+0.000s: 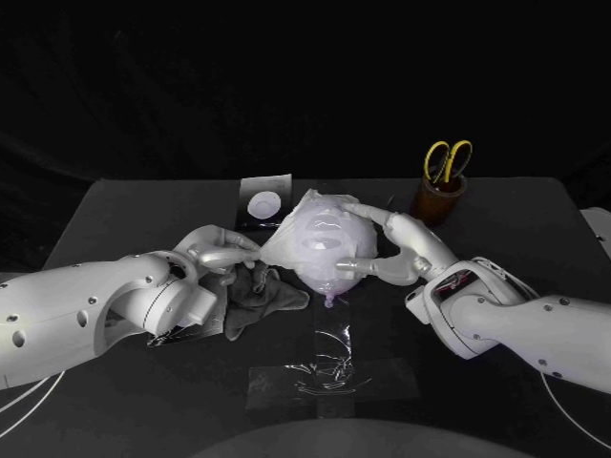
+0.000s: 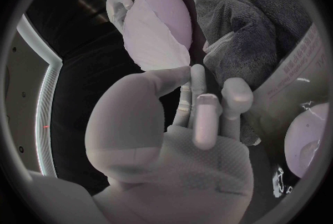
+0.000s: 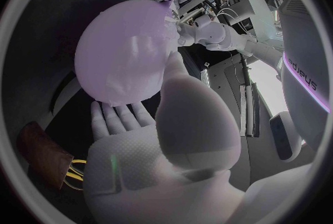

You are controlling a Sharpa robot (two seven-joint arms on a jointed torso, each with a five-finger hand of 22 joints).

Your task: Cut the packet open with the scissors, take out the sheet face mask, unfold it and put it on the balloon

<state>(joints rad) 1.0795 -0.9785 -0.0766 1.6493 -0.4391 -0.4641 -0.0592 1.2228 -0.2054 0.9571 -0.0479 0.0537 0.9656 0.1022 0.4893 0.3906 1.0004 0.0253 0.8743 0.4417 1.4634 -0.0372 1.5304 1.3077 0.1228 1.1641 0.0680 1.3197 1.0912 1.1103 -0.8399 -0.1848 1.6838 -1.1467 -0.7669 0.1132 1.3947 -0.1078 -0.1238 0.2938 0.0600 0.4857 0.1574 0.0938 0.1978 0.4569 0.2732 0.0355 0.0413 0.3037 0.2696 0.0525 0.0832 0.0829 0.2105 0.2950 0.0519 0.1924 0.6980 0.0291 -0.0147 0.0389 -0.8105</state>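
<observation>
The mask (image 1: pixel 320 229) is on the balloon (image 1: pixel 324 277), middle of the frame. My right hand (image 1: pixel 395 246) cups the balloon. My left hand (image 1: pixel 226 253) pinches the mask's left edge. Next I should gently press the mask flat.

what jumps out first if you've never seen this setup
A pale balloon wearing the sheet mask sits mid-table, the right hand cupping it and the left hand pinching the mask's left edge. Behind, to the right, yellow-handled scissors stand in a brown cup.
</observation>
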